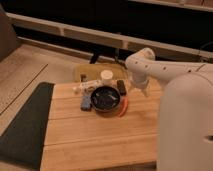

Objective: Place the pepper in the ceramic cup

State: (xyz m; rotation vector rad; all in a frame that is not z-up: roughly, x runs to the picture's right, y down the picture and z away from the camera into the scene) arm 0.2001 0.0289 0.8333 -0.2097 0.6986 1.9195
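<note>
The pepper [123, 106], a small orange-red curved piece, lies on the wooden table [100, 140] against the right side of the dark bowl [105, 98]. The cream-white ceramic cup [106, 76] stands upright just behind the bowl. My gripper [143, 90] hangs from the white arm at the table's back right. It is to the right of the cup and up and right of the pepper, touching neither.
A flat blue oblong item [87, 103] lies left of the bowl. A small dark block [121, 87] sits right of the cup and a pale object [85, 88] lies to its left. An olive pad [92, 70] lies behind the table, a dark mat [25, 125] to its left.
</note>
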